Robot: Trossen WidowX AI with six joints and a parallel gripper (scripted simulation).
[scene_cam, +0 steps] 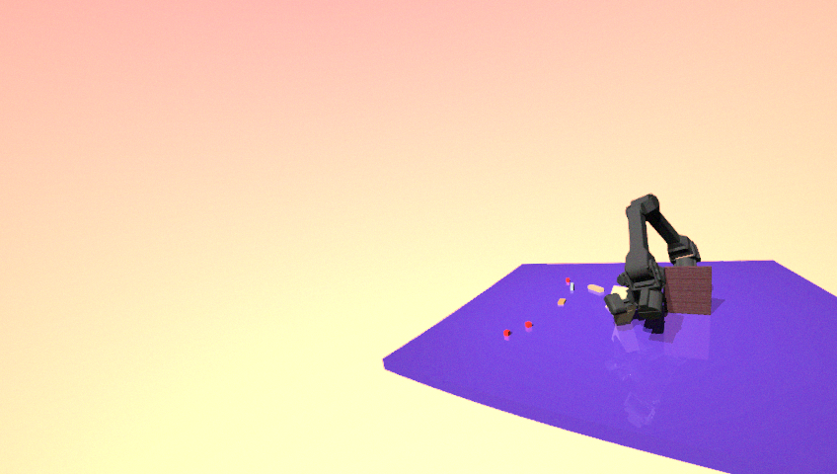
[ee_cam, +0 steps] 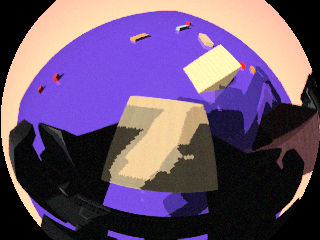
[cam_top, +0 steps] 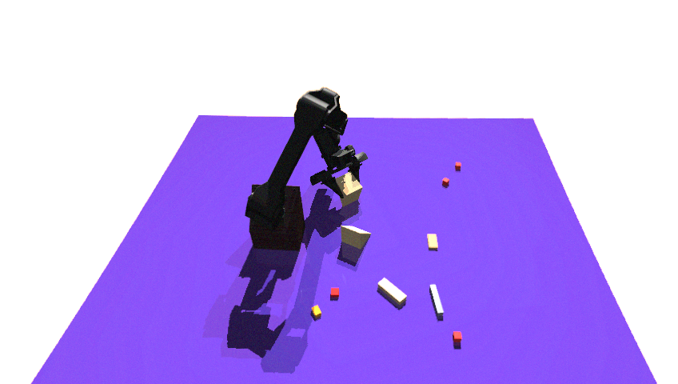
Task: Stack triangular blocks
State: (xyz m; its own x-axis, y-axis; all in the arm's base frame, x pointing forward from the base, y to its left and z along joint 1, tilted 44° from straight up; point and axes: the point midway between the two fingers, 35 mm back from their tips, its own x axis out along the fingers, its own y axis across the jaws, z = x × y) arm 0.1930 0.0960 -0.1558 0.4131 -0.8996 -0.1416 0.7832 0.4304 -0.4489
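A: Since you can't see it, what does the top view show?

B: A black robot arm (cam_top: 289,159) (scene_cam: 637,234) bends over a purple desk (cam_top: 547,214) (scene_cam: 470,352) (ee_cam: 85,70). Its jaws (cam_top: 343,189) (scene_cam: 626,310) pinch a tan wedge (cam_top: 351,187) (scene_cam: 623,317) (ee_cam: 160,145) by two opposite sides. A second wedge (cam_top: 354,236) (scene_cam: 618,290) (ee_cam: 212,67) sits apart from it, nearer the viewer, to the right of the arm's dark brown base (cam_top: 277,238) (scene_cam: 688,290) (ee_cam: 295,137).

A: How might they handle?

B: Like wood, I'd judge: stiff, fairly light, not fragile. The flat parallel ends should suit the grip; squeezing across a slope would invite slipping.

A: And the exterior view?

B: The held wedge is low, beneath the jaws, partly hidden by them. Whether it touches the desk I cannot tell. The second wedge shows only as a pale patch behind the arm.

A: The wrist view?

B: The held wedge fills the middle, a broad tan face striped with light and shadow, dark fingers at both sides. Beyond it, up and to the right, lies the second wedge, pale and finely grained. The two are not joined. My advice is to keep the ends pinched until slope meets slope, as a loose wedge could slide down, and a hard push would shift the lower one.
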